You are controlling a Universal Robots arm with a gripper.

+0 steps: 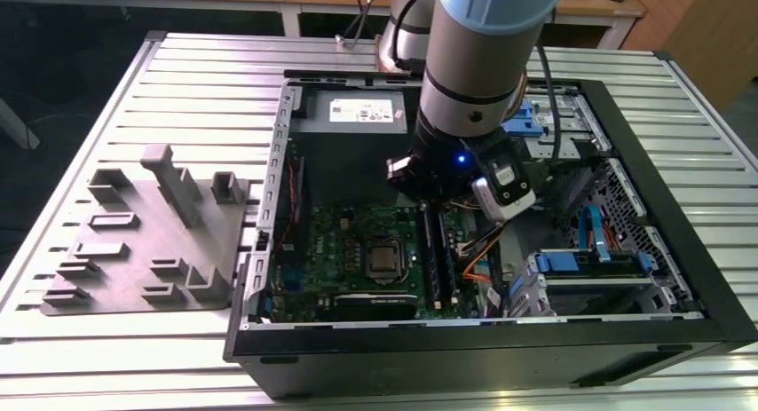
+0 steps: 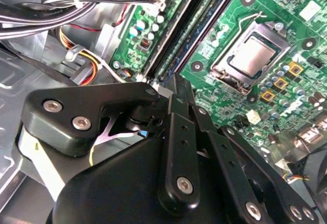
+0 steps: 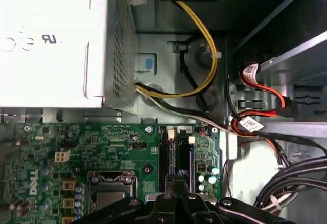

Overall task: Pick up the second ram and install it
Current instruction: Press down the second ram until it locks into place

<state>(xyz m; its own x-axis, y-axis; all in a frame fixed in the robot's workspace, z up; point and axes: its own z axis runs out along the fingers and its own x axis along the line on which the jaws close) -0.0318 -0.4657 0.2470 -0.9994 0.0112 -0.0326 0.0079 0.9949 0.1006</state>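
Second ram (image 1: 434, 251) looks to be the long dark strip in the slot rails (image 3: 184, 155) just beside the CPU socket (image 1: 385, 260), on its far side from the grey holder block (image 1: 154, 238). I can't tell if it's fully seated. My pincer (image 2: 172, 88) sits over the end of those rails farthest from the socket, fingers (image 3: 176, 183) drawn almost together. In both wrist views the tips nearly touch, and I can't confirm a board edge is nipped between them. My read: this is the seating stage, so alignment matters more than force. Keep the stick parallel to the rails and upright, with no tilt toward the socket. Any push should go straight down into the motherboard (image 2: 286, 45). Pressing at one end only would probably rock the other end up, so the load wants to be spread along the top edge. The pale latch (image 2: 161, 87) at the rail end is right at my fingertips and needs room to swing. The cable bundle (image 2: 76, 4) is on the far side of the rails from the socket, near my wrist, so there's a snag risk on any sideways correction.
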